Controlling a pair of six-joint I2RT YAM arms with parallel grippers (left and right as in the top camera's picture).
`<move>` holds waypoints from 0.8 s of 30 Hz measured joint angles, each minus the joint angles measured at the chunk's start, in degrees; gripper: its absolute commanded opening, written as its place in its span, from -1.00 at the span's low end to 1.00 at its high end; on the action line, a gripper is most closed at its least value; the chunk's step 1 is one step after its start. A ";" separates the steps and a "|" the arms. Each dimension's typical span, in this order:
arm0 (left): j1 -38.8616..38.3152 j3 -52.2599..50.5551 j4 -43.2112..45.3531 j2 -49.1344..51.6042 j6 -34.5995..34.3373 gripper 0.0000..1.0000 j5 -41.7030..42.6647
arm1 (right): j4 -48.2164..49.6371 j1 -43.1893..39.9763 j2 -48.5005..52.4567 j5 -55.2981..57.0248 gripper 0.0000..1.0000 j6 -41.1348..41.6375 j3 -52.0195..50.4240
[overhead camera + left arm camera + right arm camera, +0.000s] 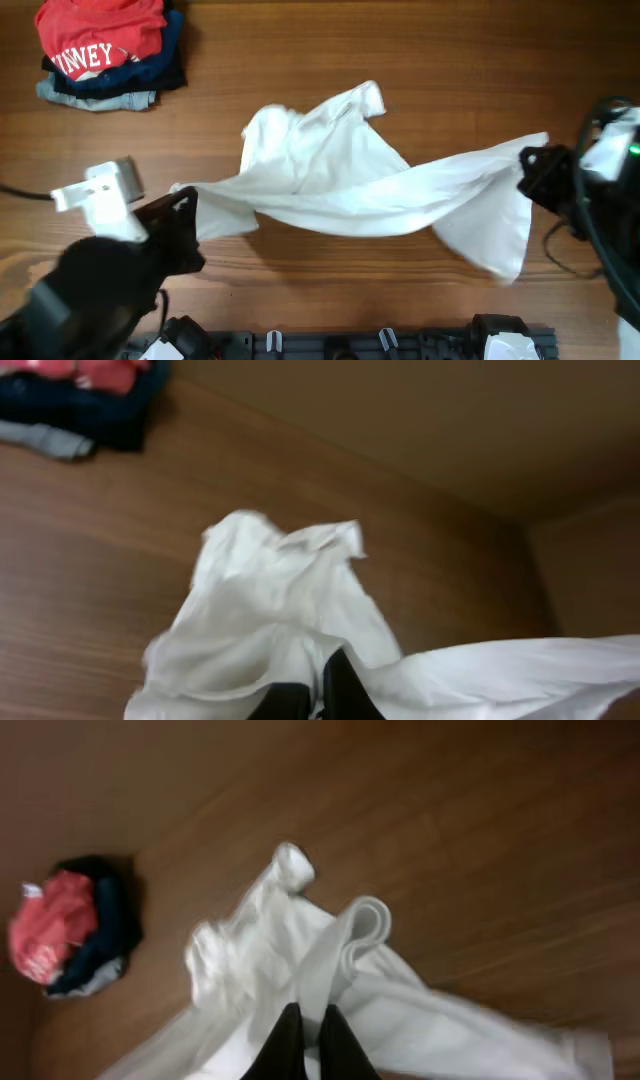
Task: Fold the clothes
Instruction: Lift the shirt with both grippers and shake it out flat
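- The white T-shirt (340, 170) is seen stretched across the middle of the overhead frame, its upper part bunched on the wooden table (450, 60).
- Its left end is pinched in the closed left gripper (185, 210), at lower left.
- Its right end is clamped by the closed right gripper (528, 168), at the right edge.
- A pile of folded garments (105, 55), topped in red, is found at upper left, well apart.
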 measured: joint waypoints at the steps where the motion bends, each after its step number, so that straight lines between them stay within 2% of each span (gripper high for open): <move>1: -0.83 1.90 0.15 0.07 0.24 -0.92 0.00 | -1.09 0.00 0.17 0.00 -0.91 -0.24 3.72; 5: -2.58 10.49 0.17 1.92 2.84 -0.92 0.00 | -5.77 0.00 2.80 0.02 -0.88 -1.70 18.97; 8: -2.58 13.77 0.96 3.15 4.35 -0.92 -1.14 | -6.47 0.00 4.55 0.02 -0.91 -2.19 24.33; 10: -2.58 14.19 1.03 3.93 4.79 -0.92 -3.82 | -6.40 0.00 6.16 0.07 -0.91 -2.16 25.22; 14: -2.62 14.23 3.45 8.50 6.19 -0.92 -15.04 | -2.10 0.00 13.84 0.33 -0.91 -2.12 25.31; 18: -2.75 14.58 14.40 17.22 15.87 -0.92 -23.04 | 0.33 0.00 22.43 0.50 -0.91 -2.86 25.18; 21: -3.26 15.19 10.71 23.10 19.45 -0.92 -24.24 | -1.53 0.00 22.86 0.68 -0.91 -4.13 24.87; 24: -7.50 17.70 4.35 24.30 19.17 -0.92 -24.48 | -3.87 0.00 17.68 0.94 -0.91 -5.18 24.87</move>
